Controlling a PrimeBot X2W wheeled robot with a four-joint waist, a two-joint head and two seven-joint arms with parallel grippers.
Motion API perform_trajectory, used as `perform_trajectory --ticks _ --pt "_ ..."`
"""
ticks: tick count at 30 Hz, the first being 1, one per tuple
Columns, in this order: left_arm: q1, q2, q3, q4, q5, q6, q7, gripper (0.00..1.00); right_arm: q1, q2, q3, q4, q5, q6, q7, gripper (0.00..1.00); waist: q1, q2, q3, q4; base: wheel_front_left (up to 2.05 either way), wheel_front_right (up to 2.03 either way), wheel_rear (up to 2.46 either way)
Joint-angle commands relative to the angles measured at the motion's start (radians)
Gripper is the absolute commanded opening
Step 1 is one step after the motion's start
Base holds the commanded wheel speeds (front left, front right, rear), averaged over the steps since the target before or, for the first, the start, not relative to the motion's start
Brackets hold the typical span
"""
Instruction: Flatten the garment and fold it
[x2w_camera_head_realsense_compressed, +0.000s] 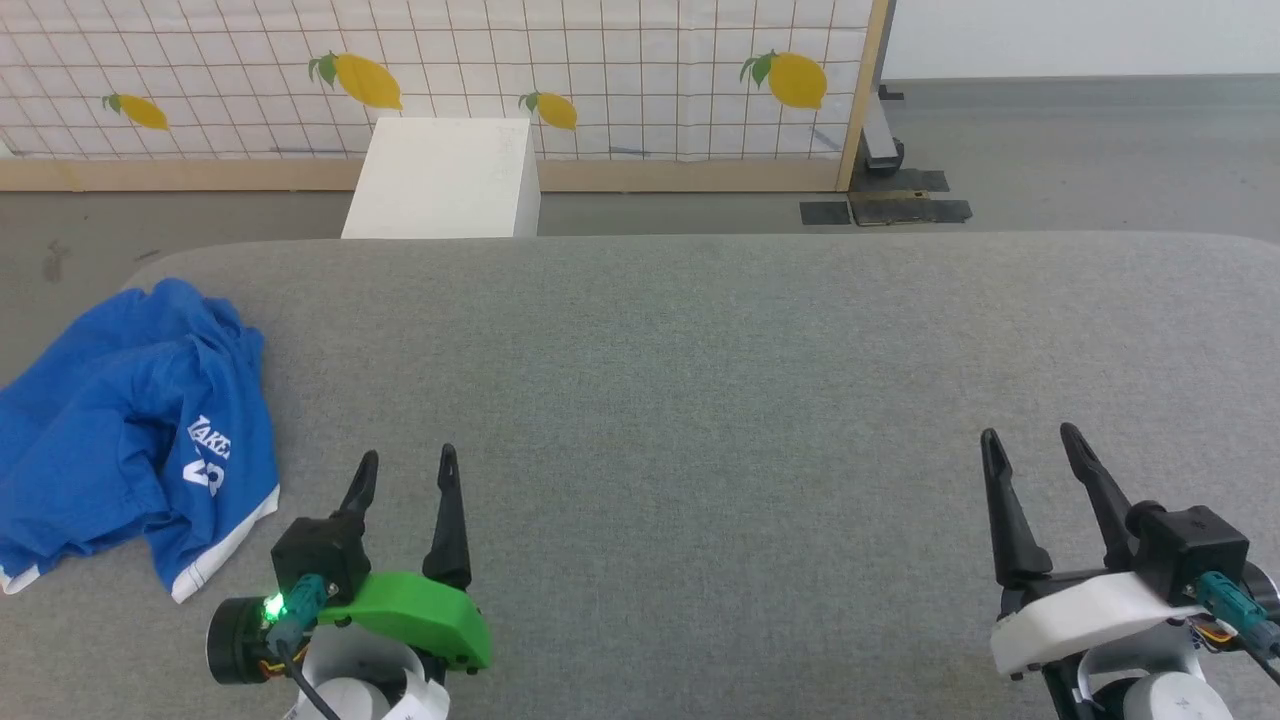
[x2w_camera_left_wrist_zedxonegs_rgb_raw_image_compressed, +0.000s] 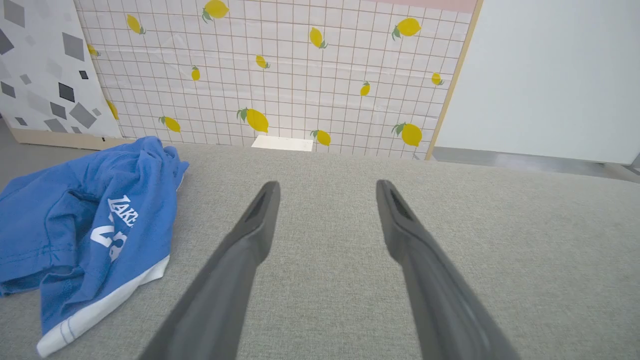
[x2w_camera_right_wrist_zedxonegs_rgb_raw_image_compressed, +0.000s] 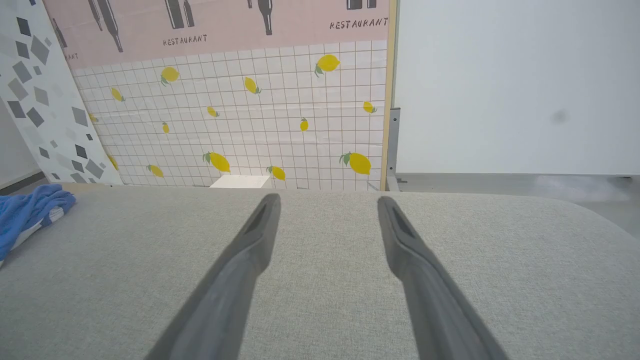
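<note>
Nearest, the left end effector (x2w_camera_head_realsense_compressed: 408, 455) sits at seven o'clock in the head view, jaws spread and empty, above the tabletop (x2w_camera_head_realsense_compressed: 700, 380). At five o'clock the right end effector (x2w_camera_head_realsense_compressed: 1029, 432) is likewise spread and empty. At nine o'clock the shorts (x2w_camera_head_realsense_compressed: 110, 420) lie crumpled on the tabletop's left edge, white lettering up, near the left end effector, untouched.

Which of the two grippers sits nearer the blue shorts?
The left gripper, the one with the green housing, just beside the shorts; the right gripper, white-housed, is far across the grey surface.
</note>
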Motion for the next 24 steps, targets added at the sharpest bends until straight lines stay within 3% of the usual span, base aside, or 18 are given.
perform_trajectory --ticks 1,24 --pt "-0.021 -0.002 -0.005 0.006 -0.013 0.006 -0.009 1.00 -0.020 0.001 -0.004 0.005 0.008 -0.001 -0.010 1.00 0.0000 0.0000 0.000 0.000 0.00 0.00 0.00" --pt "-0.042 -0.002 -0.027 0.051 -0.060 0.022 -0.057 1.00 -0.034 0.002 -0.017 0.031 0.040 -0.001 -0.058 1.00 0.0000 0.0000 0.003 0.003 0.00 0.00 0.00"
